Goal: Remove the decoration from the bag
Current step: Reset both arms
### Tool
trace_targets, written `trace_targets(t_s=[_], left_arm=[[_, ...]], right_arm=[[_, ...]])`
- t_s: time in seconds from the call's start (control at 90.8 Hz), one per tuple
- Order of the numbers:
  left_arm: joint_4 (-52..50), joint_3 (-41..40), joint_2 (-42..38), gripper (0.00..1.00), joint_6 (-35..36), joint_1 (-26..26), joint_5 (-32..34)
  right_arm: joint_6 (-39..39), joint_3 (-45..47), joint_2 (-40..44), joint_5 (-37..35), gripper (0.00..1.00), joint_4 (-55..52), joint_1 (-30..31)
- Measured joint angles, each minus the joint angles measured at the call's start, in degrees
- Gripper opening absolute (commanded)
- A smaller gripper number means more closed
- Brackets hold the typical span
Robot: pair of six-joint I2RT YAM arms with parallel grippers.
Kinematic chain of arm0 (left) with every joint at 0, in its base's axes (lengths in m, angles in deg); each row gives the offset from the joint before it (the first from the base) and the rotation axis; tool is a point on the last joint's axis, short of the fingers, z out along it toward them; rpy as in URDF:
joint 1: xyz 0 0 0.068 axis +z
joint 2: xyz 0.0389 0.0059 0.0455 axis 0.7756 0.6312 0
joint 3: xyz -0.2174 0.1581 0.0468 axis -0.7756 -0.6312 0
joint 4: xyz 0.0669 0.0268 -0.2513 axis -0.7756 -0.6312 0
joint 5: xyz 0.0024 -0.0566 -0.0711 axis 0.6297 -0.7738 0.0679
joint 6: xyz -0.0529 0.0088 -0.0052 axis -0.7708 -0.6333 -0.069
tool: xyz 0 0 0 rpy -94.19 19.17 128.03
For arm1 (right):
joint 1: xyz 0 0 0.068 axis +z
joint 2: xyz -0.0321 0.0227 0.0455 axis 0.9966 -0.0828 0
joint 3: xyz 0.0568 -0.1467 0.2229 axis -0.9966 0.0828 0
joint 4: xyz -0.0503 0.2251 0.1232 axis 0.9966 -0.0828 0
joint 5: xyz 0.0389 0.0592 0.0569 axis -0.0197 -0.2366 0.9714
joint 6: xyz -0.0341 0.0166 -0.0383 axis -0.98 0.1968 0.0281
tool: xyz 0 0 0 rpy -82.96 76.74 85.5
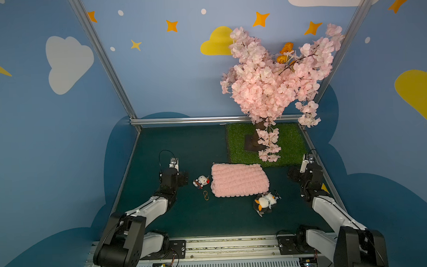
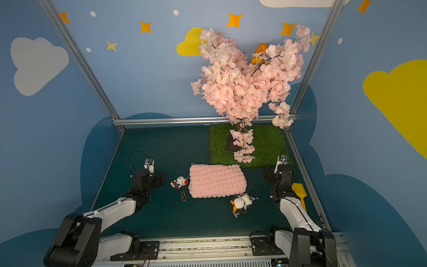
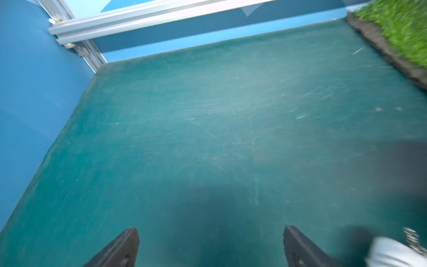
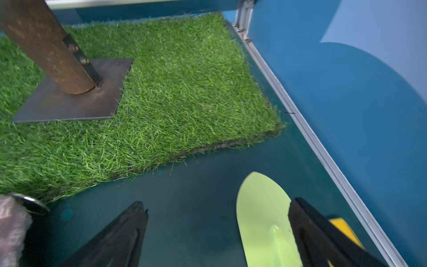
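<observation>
The pink bubble-knit bag (image 1: 239,179) (image 2: 217,180) lies flat mid-mat. A white kitty charm (image 1: 201,181) (image 2: 179,182) lies just off its left edge, with a gold clip (image 1: 206,195) loose on the mat nearer the front. A penguin plush (image 1: 263,203) (image 2: 239,204) rests against the bag's near right corner. My left gripper (image 3: 211,231) is open over bare mat left of the kitty, whose white edge and chain (image 3: 413,240) show beside one finger. My right gripper (image 4: 218,203) is open and empty, right of the bag.
A pink blossom tree (image 1: 274,83) stands on a grass patch (image 1: 288,141) behind the bag, its trunk and base plate (image 4: 69,97) ahead of the right gripper. A yellow toy shovel (image 2: 298,192) (image 4: 261,219) lies by the right finger. Aluminium rails edge the mat.
</observation>
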Motion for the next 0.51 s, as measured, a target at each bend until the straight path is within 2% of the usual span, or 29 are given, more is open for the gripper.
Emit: trace_targets(t_s=[0.077, 0.187, 0.507], left_arm=[[3.98, 0.52, 4.04, 1.00, 1.18, -0.48, 0.92], [6.71, 2.01, 7.41, 1.00, 2.89, -1.07, 2.10], [11.89, 3.37, 8.72, 1.00, 5.27, -1.77, 5.70]], right_arm=[[-1.62, -1.99, -4.76, 2.58, 0.98, 2.08, 0.02], [-2.95, -4.13, -5.84, 4.90, 0.98, 2.32, 0.35], [-4.09, -2.71, -6.49, 6.16, 0.98, 5.57, 1.14]])
